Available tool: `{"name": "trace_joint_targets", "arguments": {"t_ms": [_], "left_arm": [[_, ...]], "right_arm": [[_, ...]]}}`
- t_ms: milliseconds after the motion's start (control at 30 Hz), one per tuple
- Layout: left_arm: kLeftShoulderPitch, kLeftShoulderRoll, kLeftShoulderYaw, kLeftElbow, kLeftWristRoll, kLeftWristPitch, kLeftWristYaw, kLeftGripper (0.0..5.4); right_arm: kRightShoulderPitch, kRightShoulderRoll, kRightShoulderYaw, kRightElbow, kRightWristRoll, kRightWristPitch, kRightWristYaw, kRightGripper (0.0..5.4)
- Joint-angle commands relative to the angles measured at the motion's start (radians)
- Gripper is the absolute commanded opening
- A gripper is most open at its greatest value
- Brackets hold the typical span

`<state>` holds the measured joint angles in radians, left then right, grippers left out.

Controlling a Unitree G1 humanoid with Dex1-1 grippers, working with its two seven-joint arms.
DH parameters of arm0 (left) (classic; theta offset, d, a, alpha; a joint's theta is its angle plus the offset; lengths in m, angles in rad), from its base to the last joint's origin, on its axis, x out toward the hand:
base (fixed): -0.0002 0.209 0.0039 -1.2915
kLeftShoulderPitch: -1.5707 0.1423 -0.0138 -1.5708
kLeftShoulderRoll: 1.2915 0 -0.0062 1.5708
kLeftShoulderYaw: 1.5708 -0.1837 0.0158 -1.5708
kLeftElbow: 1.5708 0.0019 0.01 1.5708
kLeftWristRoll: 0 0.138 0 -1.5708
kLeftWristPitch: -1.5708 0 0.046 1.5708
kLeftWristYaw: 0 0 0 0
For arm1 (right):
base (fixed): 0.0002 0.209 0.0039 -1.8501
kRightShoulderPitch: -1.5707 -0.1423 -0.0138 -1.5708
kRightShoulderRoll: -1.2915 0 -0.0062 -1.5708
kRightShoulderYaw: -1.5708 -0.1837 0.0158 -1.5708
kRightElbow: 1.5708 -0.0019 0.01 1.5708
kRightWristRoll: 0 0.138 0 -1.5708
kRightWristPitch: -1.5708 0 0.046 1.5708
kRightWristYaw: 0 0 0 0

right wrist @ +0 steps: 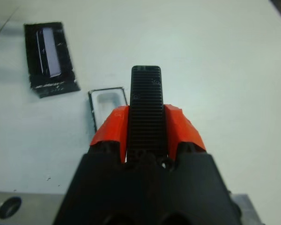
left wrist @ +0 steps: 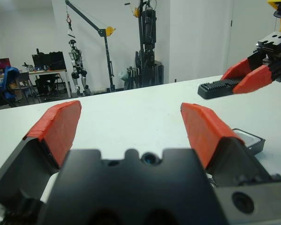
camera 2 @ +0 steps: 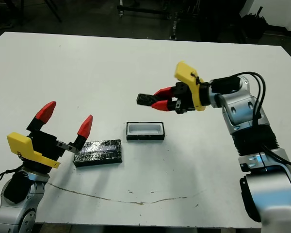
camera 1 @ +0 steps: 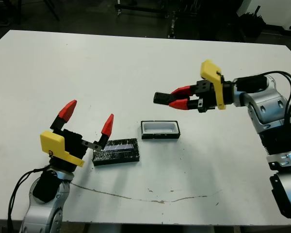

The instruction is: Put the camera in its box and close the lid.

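Right, right gripper point(camera 1: 179, 101) clamped on camera point(camera 1: 162, 97), held in air above box point(camera 1: 160, 129). You needed level, centred descent into hollow. Lid point(camera 1: 116, 151) lay beside box; left gripper point(camera 1: 87, 119) spread wide, empty.

Colours as we record them: camera point(right wrist: 146, 110), black, finely ribbed face. Box point(camera 1: 160, 129), black outside, white lining. Lid point(camera 1: 116, 151), glossy crinkled black, pale lavender stripe. Both pincers, red tips, black bodies, yellow mounts. Bench point(camera 1: 136, 73), white, with one thin dark scratch.
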<state>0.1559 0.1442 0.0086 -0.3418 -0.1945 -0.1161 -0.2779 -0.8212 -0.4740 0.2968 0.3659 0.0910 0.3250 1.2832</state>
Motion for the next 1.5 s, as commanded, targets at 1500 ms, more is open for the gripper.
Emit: {"name": "trace_joint_targets", "arguments": {"t_ms": [1500], "left_arm": [[0.035,-0.004,-0.018,-0.028,0.013,0.008,0.018,5.4]], "right_arm": [[-0.067,0.027,0.178,0.139,-0.206,-0.1,0.116,1.7]]}}
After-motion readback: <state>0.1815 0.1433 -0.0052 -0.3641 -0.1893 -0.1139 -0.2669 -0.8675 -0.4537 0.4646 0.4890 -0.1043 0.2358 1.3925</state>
